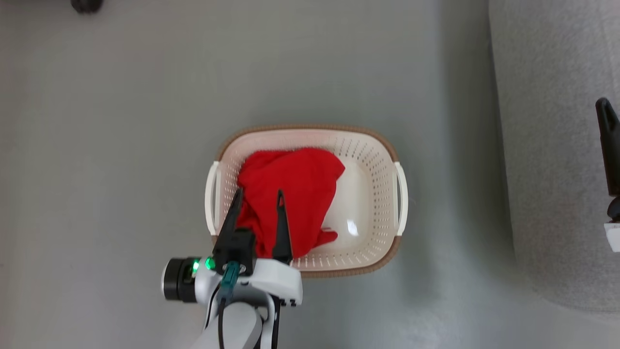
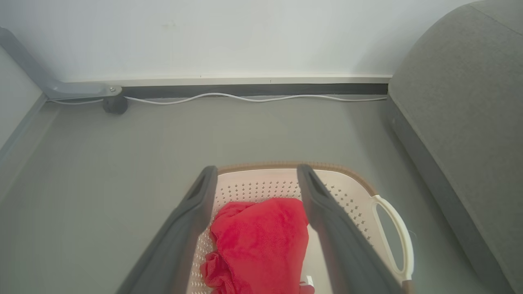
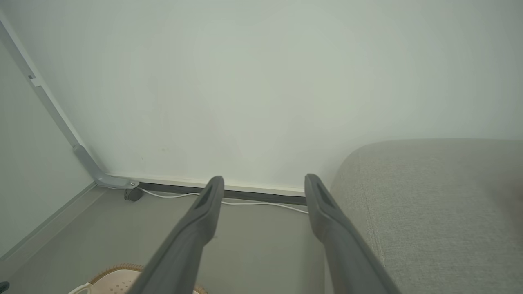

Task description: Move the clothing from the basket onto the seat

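Left gripper [image 1: 259, 194], fingers spread wide and holding nothing, hangs over the basket's [image 1: 379, 194] near-left part. The red clothing [image 1: 295, 184] lies heaped in its left half (possibly more than one garment). Right gripper [image 3: 264, 179], equally wide and empty, is above the grey seat [image 1: 557, 145] at right.

Head overhead; wrists face wall [image 3: 245, 81]; basket [image 1: 374, 160] shared.

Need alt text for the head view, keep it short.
Seen from above, a cream basket on a grey floor holds red clothing, with the open left pincer poised over it. A grey seat runs down the right edge.
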You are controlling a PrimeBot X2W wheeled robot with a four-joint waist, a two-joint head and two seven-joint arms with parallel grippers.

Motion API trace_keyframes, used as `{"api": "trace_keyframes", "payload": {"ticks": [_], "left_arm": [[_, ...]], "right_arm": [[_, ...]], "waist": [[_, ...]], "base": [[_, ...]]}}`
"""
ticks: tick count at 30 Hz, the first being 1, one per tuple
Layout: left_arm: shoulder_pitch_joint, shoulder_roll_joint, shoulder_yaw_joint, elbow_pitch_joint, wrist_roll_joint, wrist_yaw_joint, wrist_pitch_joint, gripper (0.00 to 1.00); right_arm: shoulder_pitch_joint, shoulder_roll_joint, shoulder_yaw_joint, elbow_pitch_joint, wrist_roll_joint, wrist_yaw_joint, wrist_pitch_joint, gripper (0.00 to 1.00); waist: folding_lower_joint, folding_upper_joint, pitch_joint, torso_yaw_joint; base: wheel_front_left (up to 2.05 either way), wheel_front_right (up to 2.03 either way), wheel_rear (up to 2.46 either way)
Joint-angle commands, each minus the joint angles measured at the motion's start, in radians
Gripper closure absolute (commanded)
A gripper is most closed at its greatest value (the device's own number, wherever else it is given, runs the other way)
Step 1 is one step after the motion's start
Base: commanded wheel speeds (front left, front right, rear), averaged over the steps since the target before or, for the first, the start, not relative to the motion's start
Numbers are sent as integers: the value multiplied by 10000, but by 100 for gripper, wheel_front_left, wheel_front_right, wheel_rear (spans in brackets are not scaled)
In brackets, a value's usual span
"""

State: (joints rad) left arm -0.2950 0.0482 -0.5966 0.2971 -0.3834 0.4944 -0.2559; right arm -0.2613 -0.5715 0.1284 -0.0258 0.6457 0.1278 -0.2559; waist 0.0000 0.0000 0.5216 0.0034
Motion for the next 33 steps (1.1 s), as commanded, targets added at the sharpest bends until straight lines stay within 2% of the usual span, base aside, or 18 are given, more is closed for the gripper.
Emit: {"api": "trace_keyframes", "payload": {"ticks": [1,7,18,27,33], "left_arm": [[-343,20,126,-102,-150,135,-59,0],[-1481,20,-518,396,-458,342,-59,0],[-3527,20,-1746,1784,-1502,381,-59,0],[-4962,20,-2918,3410,-2737,347,-59,0],[-6090,20,-4001,4782,-3849,680,-59,0]], "right_arm": [[12,-349,50,-362,117,29,-59,0],[-262,-448,-68,-924,375,29,-59,0],[-914,-788,-158,-1874,496,29,-59,0],[-1171,-899,-222,-2277,434,29,-59,0],[-1379,-871,-135,-2510,402,29,-59,0]], "waist": [[0,0,689,-93],[0,0,1730,-177],[0,0,3569,-443],[0,0,4340,-635],[0,0,4765,-823]], "base": [[0,0,0],[0,0,0],[0,0,0],[0,0,0],[0,0,0]]}}
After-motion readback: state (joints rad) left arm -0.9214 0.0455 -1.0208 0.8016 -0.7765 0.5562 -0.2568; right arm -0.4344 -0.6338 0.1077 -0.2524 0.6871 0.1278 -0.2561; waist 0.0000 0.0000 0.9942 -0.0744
